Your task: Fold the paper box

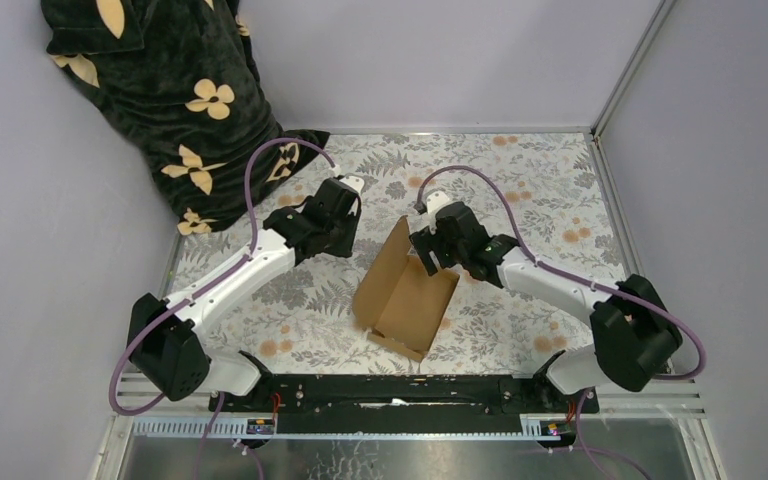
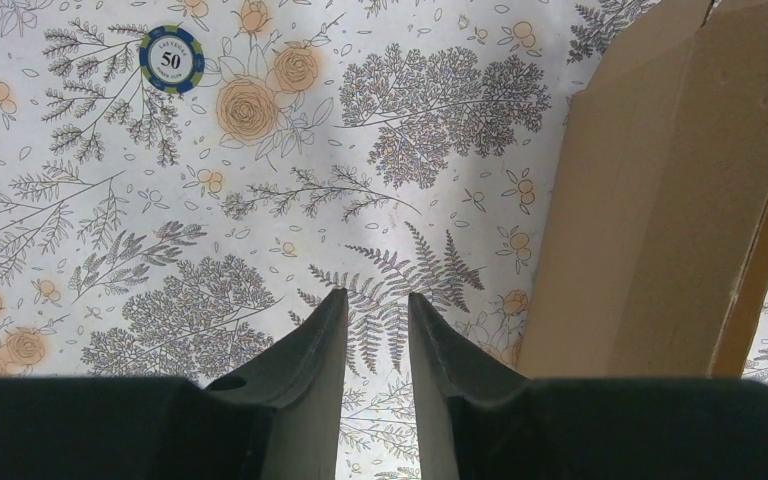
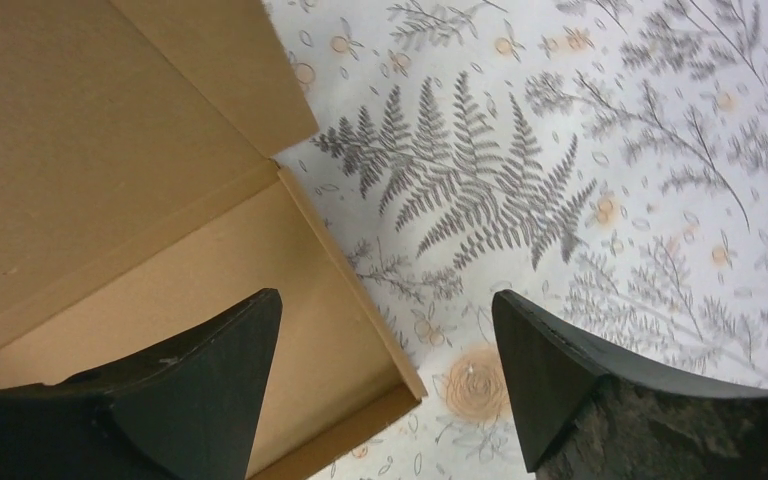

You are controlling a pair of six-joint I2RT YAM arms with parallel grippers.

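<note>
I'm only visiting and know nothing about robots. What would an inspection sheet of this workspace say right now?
Surface: pale tablecloth printed with grey ferns and orange flowers, lying flat.
Job's things: plain brown cardboard box, partly folded, one large panel standing up, between the two arms.
Clutter: round blue poker chip marked 50, on the cloth, apart from the box.
Hands: left hand slightly open, empty, beside the raised panel; right hand wide open, one finger over the box's inside, holding nothing.
Cables: purple cable loops above each arm, clear of the box.
Surroundings: plain pale walls; dark fabric with cream flower shapes in the far left corner.
</note>
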